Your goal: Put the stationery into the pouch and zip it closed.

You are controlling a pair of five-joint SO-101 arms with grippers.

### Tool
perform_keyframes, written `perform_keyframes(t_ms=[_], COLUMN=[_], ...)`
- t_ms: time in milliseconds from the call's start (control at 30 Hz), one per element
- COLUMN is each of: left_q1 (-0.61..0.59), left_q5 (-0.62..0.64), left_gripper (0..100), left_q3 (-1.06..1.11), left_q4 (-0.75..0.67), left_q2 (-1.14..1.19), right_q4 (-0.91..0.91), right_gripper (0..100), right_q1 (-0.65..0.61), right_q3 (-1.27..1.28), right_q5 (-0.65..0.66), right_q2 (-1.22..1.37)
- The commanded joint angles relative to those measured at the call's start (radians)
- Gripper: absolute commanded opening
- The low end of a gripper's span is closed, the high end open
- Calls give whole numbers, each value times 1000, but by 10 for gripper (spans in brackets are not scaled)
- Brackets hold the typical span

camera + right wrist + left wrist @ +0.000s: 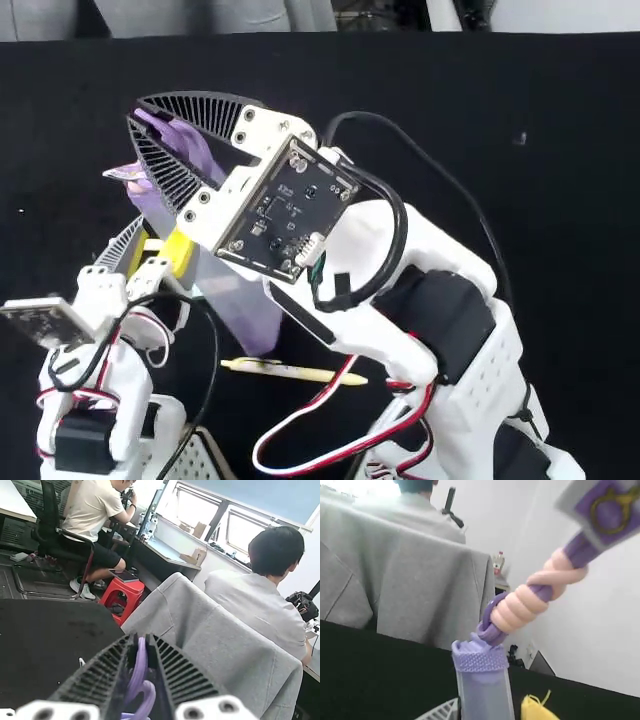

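Lying pinched between the right jaws, seemingly: purple pouch cord (140, 672).

Right arm (420, 300) raised high, wrist angled forward, jaws pressed nearly together; left arm (90, 340) lower beside it, wrist tilted upward.

The pouch (240, 295) hangs from the right gripper (140, 112), with the left gripper (155, 240) beside its upper edge. A pen (290, 371) lies on the table (540, 200) before it.
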Motion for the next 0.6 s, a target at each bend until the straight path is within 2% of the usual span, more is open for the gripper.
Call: perform_keyframes(t_ms=[0, 233, 400, 567], left_q1=[4, 13, 38, 148], left_q5=[6, 6, 6, 6], left_gripper=[207, 207, 203, 202], left_q3=[39, 159, 159, 159], left_q4=[-64, -235, -278, -278], left_q2=[6, 6, 6, 6], right_q4=[-2, 0, 0, 0], right_gripper=[11, 11, 11, 11], right_q1=[9, 8, 8, 12], right_q3=[-13, 15, 96, 229], right_q5=[9, 9, 9, 11], right_q2=[-28, -93, -206, -363])
